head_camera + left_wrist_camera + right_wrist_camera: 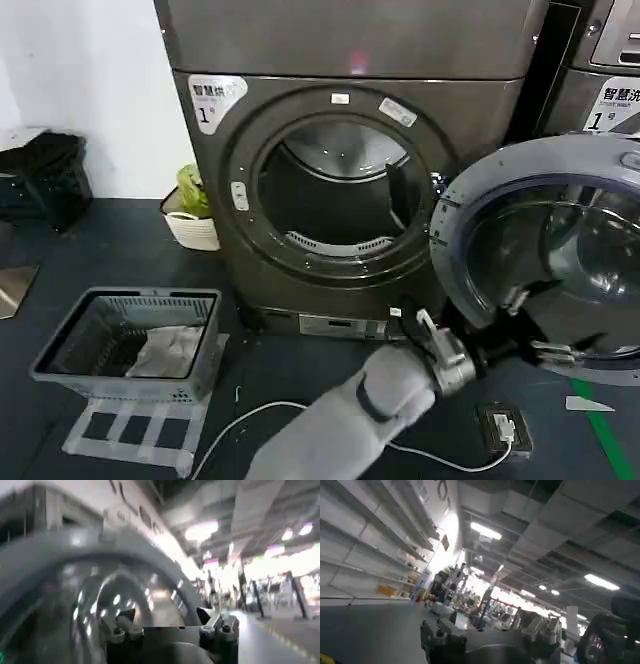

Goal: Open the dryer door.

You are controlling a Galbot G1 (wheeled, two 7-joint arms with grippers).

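Fingers [520, 297] of the left claw [533, 322] spread apart, against the grey inner face of the dryer door [560, 250]. Contact hard to judge. Door swung wide to the drum opening's [335, 190] right, its far edge cut off. Right claw [492, 632] faces the room, fingers apart, holding nothing. Laundry basket [130, 340] on floor, left.

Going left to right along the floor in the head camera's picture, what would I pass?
Grey laundry basket → white bucket with green things → dryer's open drum → left pincer at the swung-open dryer door.
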